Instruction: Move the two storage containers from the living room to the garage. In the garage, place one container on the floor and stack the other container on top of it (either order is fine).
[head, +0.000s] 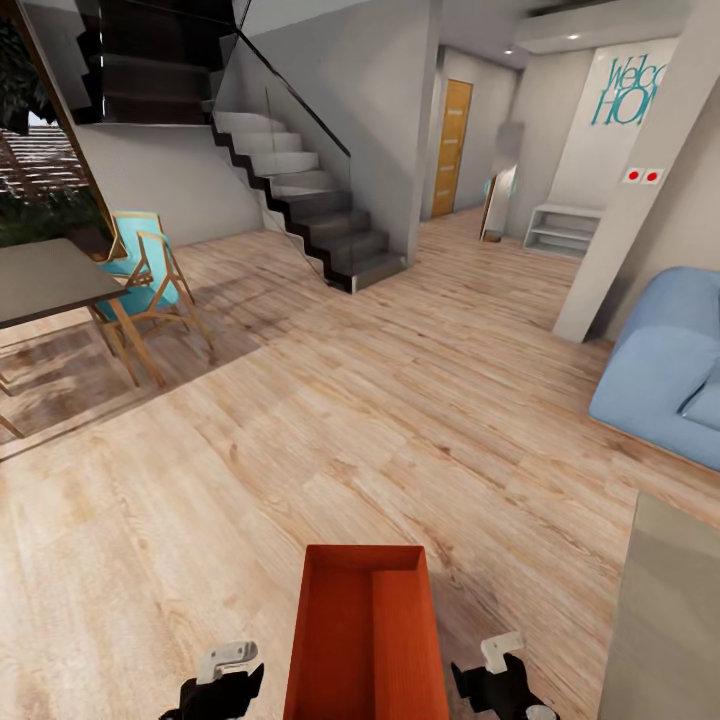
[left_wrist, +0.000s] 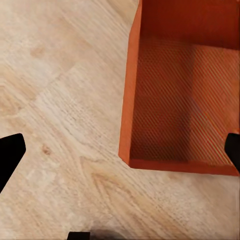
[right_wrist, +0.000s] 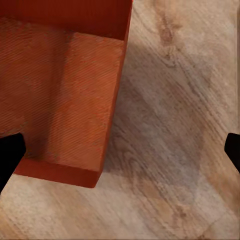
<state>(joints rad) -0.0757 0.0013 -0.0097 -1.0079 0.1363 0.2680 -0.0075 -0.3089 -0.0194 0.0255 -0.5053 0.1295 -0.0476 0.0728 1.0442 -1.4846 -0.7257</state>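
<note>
One orange-red open-topped storage container (head: 365, 640) sits low in the head view on the living room's light wood planks, empty inside. My left gripper (head: 225, 682) is just to its left and my right gripper (head: 500, 678) just to its right, a gap on each side. In the left wrist view the left gripper (left_wrist: 122, 150) is open, its black fingers (left_wrist: 10, 155) wide apart on either side of the container's wall (left_wrist: 127, 100). The right gripper (right_wrist: 122, 150) is likewise open beside the container's corner (right_wrist: 95, 175). The garage and its floor are out of view.
A blue sofa (head: 665, 370) and a grey rug are at the right. A dining table (head: 50, 280) and teal chair (head: 140, 270) are at the left. Stairs (head: 320, 220), a pillar (head: 630, 200) and a hallway with an orange door (head: 452, 148) lie ahead.
</note>
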